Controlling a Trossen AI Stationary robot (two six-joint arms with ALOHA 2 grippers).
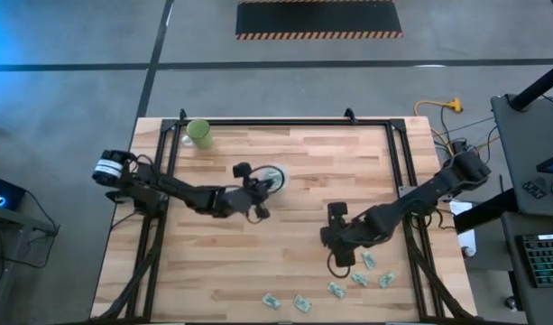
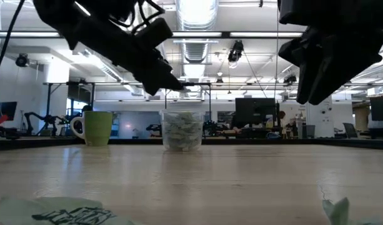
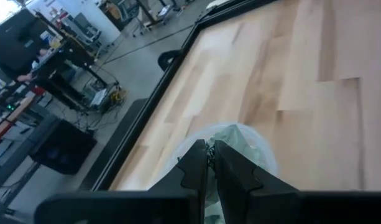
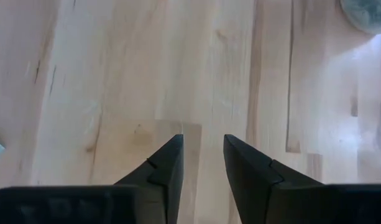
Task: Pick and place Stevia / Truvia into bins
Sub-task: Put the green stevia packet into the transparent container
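left hand (image 3: 209, 163) nearly closed, right hand (image 4: 202, 163) parted

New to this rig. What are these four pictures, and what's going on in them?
It is one moment seen by four cameras. The high view looks straight down on a wooden table with two dark robot arms. The low view looks level across the tabletop. The other two cameras ride on the arms' wrists, looking past each arm's own fingers.

The left end effector is over the clear cup, which already holds packets. Its fingers are almost together, and whether a packet is pinched between them cannot be told. The right end effector is open and empty over bare wood, close to the loose Stevia packets scattered near the table's front edge. A green cup stands unused in the far left corner.
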